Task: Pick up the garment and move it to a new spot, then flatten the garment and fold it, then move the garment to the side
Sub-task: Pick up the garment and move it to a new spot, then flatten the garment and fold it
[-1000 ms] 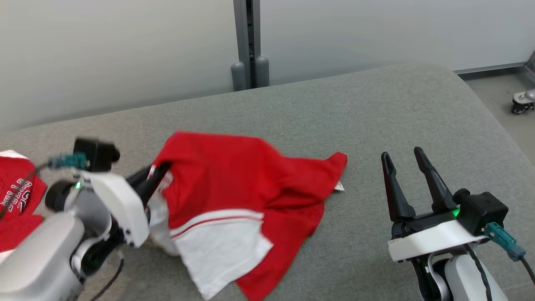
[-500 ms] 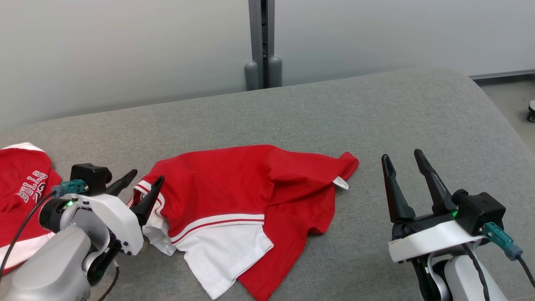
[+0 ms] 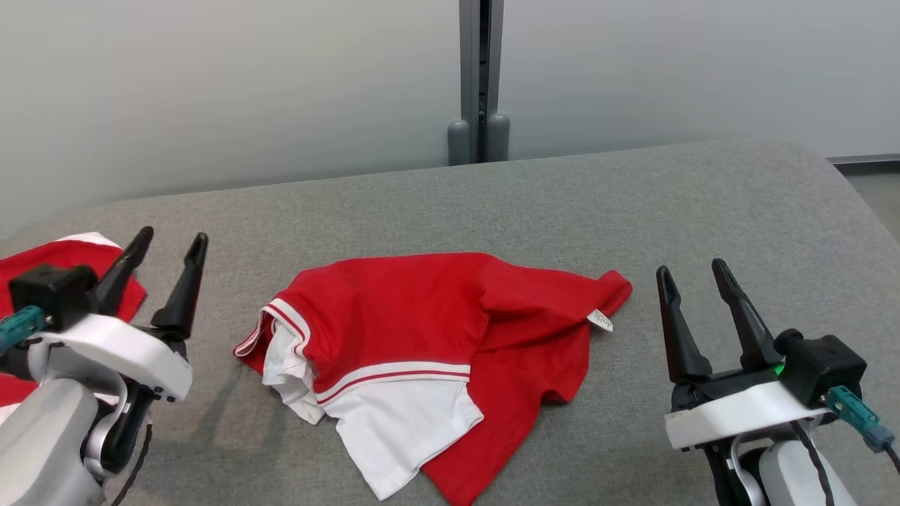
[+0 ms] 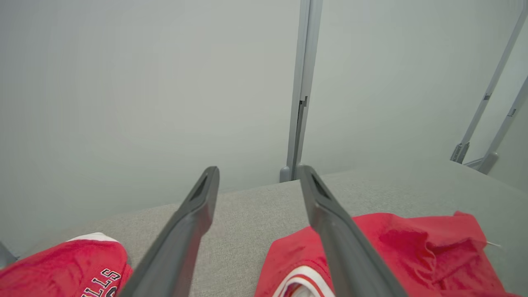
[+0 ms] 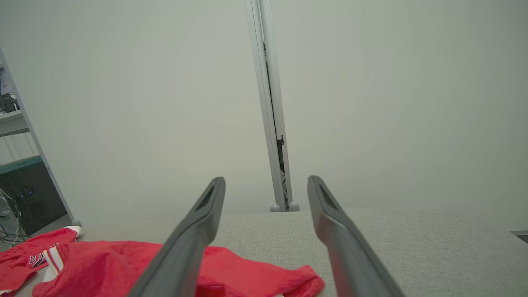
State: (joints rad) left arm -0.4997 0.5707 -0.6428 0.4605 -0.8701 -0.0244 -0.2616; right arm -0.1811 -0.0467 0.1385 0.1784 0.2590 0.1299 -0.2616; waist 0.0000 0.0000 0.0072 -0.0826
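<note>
A red and white garment (image 3: 429, 351) lies crumpled in the middle of the grey padded table (image 3: 562, 204), with a small white label at its right end. It also shows low in the left wrist view (image 4: 396, 251) and the right wrist view (image 5: 123, 264). My left gripper (image 3: 172, 239) stands open to the left of the garment, apart from it, holding nothing. At the lower right my right gripper (image 3: 692, 270) is open too, just right of the garment's right end. Both pairs of fingers point toward the far wall.
A second red garment (image 3: 63, 263) with white lettering lies at the table's left edge, behind my left gripper; its lettered part (image 4: 62, 272) shows low in the left wrist view. A grey wall with a vertical post (image 3: 480, 77) stands behind the table. The table's right edge curves down at far right.
My left gripper let go of the garment's left end, opened and drew back to the left. The garment dropped flat onto the table. The head camera shifted, sliding the scene right.
</note>
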